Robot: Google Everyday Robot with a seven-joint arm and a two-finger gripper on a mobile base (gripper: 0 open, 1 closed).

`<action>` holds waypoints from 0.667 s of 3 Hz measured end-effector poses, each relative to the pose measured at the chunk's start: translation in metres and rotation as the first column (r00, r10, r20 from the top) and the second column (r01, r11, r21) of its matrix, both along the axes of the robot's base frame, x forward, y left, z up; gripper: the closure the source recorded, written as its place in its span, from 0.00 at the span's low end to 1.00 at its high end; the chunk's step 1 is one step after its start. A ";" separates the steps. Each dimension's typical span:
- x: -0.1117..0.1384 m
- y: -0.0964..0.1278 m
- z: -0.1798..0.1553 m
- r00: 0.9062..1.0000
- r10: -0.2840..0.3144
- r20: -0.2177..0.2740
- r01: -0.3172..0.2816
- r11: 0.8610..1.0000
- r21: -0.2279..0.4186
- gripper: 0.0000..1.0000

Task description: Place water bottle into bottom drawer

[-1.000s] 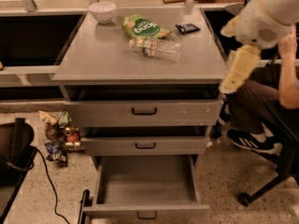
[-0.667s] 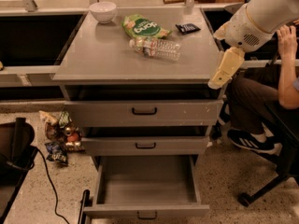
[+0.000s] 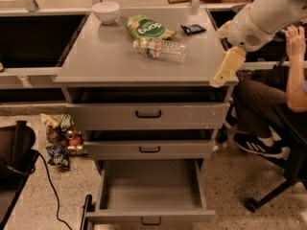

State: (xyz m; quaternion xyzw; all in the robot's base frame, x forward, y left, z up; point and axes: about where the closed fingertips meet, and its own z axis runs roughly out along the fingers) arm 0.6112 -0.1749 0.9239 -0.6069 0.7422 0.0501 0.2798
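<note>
Hanging just off the 3 o'clock edge of the cabinet top [image 3: 96,56], the gripper [image 3: 228,68] holds nothing; it is fully open. The water bottle [image 3: 160,49] lies on its side toward the gripper's 9 o'clock, well apart, with the green snack bag [image 3: 146,28] just beside it at 11 o'clock. A sideways approach could roll the ribbed bottle or snag the bag. The bottom drawer [image 3: 153,217] stands open at 7 o'clock. The seated person's leg [image 3: 259,95], at 4 o'clock, crowds any swing down.
</note>
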 end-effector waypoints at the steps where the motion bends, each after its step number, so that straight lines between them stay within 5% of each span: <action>1: 0.046 0.006 -0.006 0.998 0.035 0.054 -0.038 0.998 0.049 0.00; 2: 0.093 0.009 -0.006 0.991 0.017 0.131 -0.034 0.991 0.130 0.00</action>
